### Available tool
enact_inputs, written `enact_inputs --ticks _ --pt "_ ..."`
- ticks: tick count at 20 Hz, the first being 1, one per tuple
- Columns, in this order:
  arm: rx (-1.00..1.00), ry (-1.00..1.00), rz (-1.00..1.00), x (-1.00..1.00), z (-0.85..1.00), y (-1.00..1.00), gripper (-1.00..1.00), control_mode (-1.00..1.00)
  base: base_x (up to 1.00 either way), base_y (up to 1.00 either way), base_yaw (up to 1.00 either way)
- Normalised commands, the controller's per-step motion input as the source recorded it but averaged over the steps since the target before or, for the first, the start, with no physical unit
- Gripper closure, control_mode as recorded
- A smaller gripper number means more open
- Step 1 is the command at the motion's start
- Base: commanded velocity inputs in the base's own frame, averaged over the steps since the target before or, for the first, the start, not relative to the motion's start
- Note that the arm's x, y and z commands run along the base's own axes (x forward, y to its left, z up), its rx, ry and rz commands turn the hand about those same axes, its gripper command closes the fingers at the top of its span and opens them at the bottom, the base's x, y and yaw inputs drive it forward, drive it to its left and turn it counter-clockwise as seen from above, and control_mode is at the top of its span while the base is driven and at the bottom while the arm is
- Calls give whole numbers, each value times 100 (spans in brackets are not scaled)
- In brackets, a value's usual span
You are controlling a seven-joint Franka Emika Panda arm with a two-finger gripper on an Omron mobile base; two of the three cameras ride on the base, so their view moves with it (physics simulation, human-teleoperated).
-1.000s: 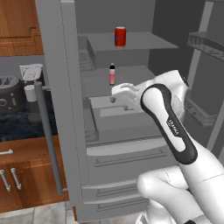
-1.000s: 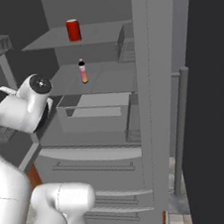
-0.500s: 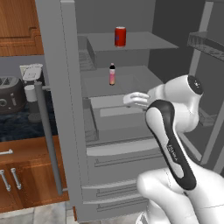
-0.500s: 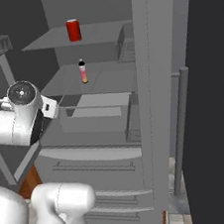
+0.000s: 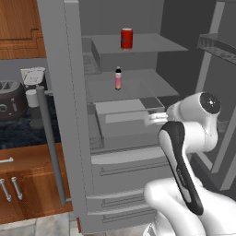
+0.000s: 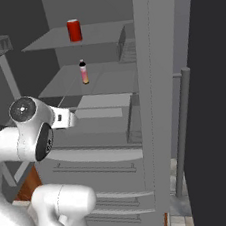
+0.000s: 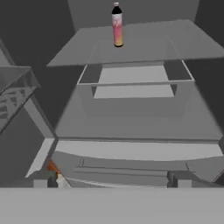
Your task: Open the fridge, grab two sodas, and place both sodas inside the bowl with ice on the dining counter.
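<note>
The fridge [image 5: 64, 101] stands with both upper doors swung open. One soda, a red can [image 5: 126, 38] [image 6: 74, 30], is on the top shelf. The other soda, a slim pinkish bottle with a black neck [image 5: 118, 78] [image 6: 83, 72] [image 7: 117, 24], stands on the shelf below. My gripper [image 5: 156, 119] [image 6: 69, 119] [image 7: 109, 181] is open and holds nothing. It hovers in front of the grey drawer [image 7: 133, 85], below and short of the bottle, pointing into the fridge. The bowl and the dining counter are out of view.
The left door's long bar handle [image 5: 50, 147] hangs near the wall counter, which carries a toaster [image 5: 10, 99] and a white appliance [image 5: 33, 80]. The right door with its wire bin [image 5: 219, 46] stands open beside my arm. Closed grey drawers [image 5: 124, 170] lie beneath.
My hand has drawn back from the middle shelf and dropped to drawer height, while the wrist swung out to the right in the left base view. The sodas have not moved.
</note>
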Motion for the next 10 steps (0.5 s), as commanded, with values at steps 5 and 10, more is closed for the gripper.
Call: enact_inputs --ticks 5,10 --pt "-17 0 0 0 -27 -8 -100 -100 0 0 0" --pt "-5 0 0 0 -5 0 -100 -100 0 0 0"
